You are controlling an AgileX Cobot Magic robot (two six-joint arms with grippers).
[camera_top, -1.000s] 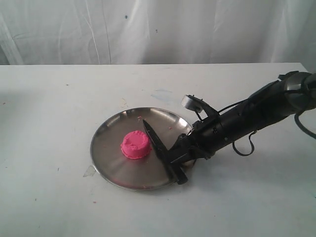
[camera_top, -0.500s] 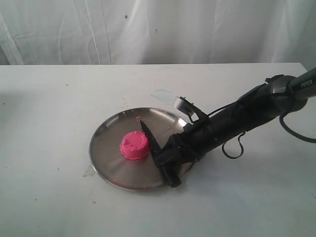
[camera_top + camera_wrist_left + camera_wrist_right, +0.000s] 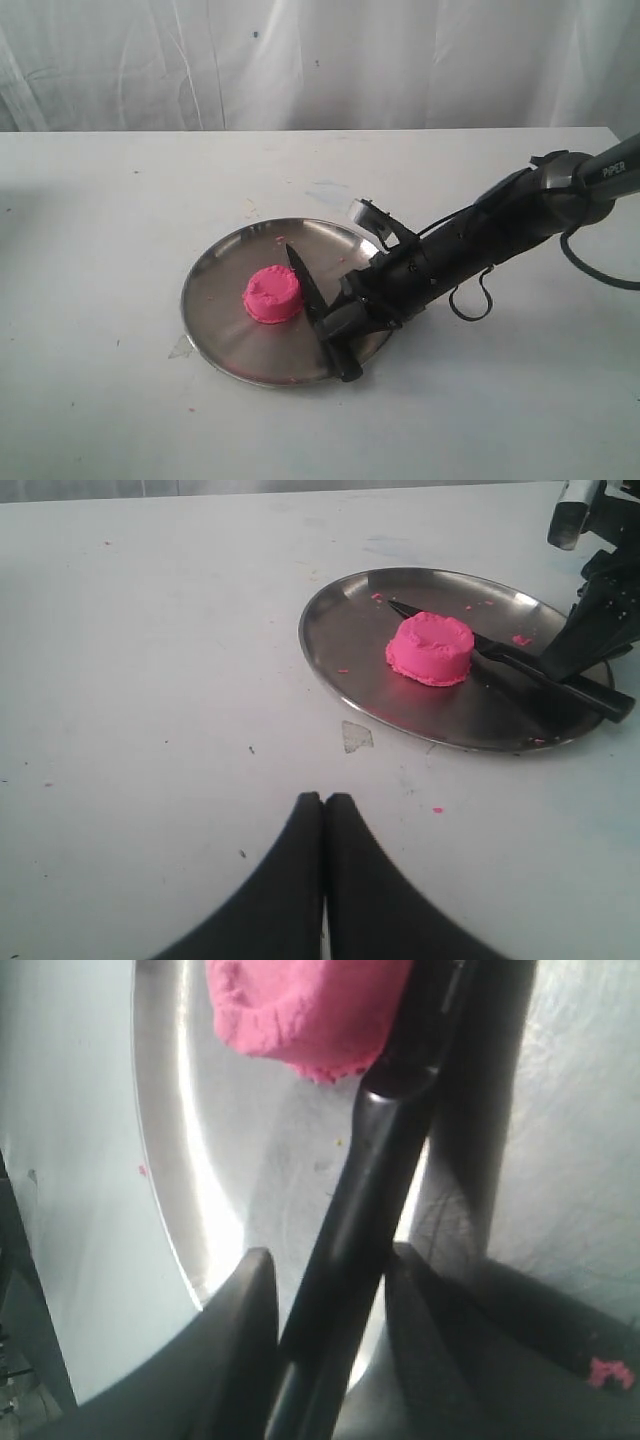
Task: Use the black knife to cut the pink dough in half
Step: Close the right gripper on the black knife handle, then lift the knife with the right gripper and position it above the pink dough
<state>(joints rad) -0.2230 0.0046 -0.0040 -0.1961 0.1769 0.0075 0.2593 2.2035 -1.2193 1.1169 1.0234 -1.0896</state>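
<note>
scene: steel plate [image 3: 222, 322] on white worktop [image 3: 100, 200], right arm reaching in low over the plate's rim
pink dough [image 3: 273, 293]: one whole round puck, uncut, about mid-plate, flat side down
black knife [image 3: 305, 282]: lying on the plate just beside the dough on the right-arm side, tip pointing to the far rim, handle end sticking out past the near rim; blade may touch the dough, cannot tell
right gripper [image 3: 330, 1260]: down at the knife handle, one finger each side of it; a slit of light shows between the handle and one finger, so not clamped yet by the look of it
left gripper [image 3: 323, 802]: fingers pressed together, nothing between them, over bare worktop, well apart from the plate
step (judged): taking hold of the knife; the cut is not started
dough handling (judged): soft, clay-like, light; likely squashes under a blunt push, sticks to the blade, could skid on the slick steel or lift off with the knife
knife handling (judged): slim, stiff, light; the smooth rounded handle may twist in the jaws, so the edge could roll off vertical
where to hold (judged): mid-handle, clear of the blade, squeezed firmly
cut line (judged): across the puck's middle, pressing straight down
risk (judged): plate sliding or tipping under the press
extras: pink crumbs [image 3: 520, 638] on the plate, not the target
</note>
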